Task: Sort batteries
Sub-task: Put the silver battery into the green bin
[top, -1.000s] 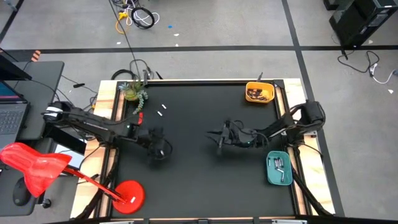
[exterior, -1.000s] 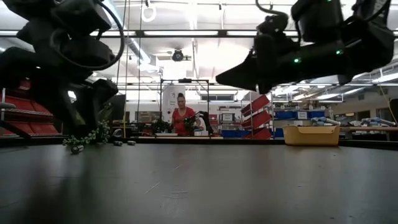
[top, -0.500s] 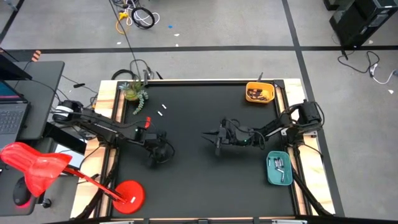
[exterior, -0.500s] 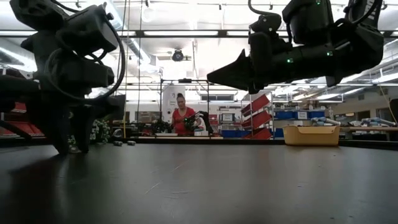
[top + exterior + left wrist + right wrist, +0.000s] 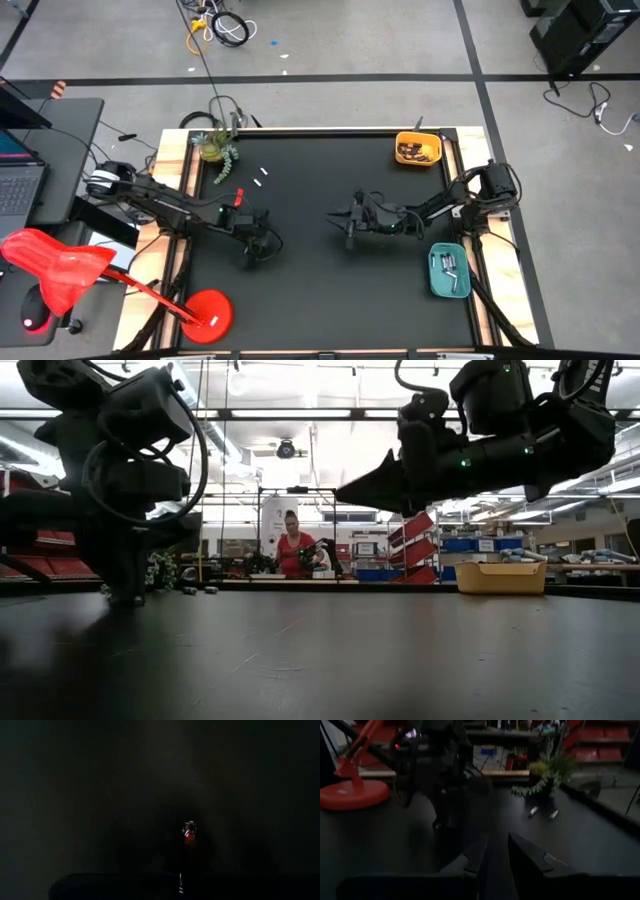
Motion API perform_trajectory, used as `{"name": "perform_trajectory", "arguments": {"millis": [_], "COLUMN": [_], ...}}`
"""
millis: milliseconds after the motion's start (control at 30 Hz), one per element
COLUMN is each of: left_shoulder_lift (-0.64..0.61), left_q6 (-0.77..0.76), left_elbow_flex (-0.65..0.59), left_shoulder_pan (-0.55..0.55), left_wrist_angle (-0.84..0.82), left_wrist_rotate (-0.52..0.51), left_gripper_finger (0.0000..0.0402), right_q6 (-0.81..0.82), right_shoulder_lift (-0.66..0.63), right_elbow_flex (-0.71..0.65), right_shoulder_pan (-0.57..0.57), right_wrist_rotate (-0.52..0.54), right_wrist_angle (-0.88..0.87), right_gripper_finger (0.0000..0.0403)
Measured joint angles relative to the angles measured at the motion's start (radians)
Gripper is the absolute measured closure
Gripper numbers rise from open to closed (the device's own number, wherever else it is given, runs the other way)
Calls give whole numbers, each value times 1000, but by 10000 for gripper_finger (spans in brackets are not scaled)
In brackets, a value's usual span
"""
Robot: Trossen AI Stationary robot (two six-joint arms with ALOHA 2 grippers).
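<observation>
The left pincer (image 5: 256,248) is down on the black table mat (image 5: 320,290), its tips on or just above the surface in the low view, and its fingers are closed right up. In its own wrist view, which is very dark, a small red-bodied battery with a silvery cap (image 5: 189,833) stands upright at the fingertips. It looks pinched between them, though the gloom makes that hard to confirm.

Taking the far edge of the table in the overhead view as twelve, two thin silvery-white cylindrical batteries (image 5: 262,176) lie close together on the mat at about twelve o'clock from this pincer, well apart from it. A small green potted plant (image 5: 215,148) sits at about eleven, in the table's corner. A red desk lamp with a round base (image 5: 207,309) stands at about seven, on the mat.

The right pincer (image 5: 349,224) is at about three o'clock from the left one, held above the mat. Its fingers stand a narrow gap apart with nothing between them. From it, a yellow rectangular plastic tray (image 5: 432,140) holding dark batteries sits at about one o'clock by the far edge. A teal rectangular plastic tray (image 5: 434,280) holding silvery pieces is at about four.

Beyond the table, a person in a red top (image 5: 292,550) is in the room.
</observation>
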Motion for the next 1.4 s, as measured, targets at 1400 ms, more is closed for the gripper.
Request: {"name": "perform_trajectory", "arguments": {"millis": [1400], "left_shoulder_lift": [-12], "left_q6": [186], "left_elbow_flex": [68], "left_shoulder_pan": [2], "left_wrist_angle": [1047], "left_wrist_rotate": [-176], "left_gripper_finger": [401], "right_q6": [-162], "right_shoulder_lift": [0], "right_elbow_flex": [334], "right_shoulder_pan": [80], "right_wrist_rotate": [143], "right_wrist_angle": [-341], "right_gripper_finger": [244]}}
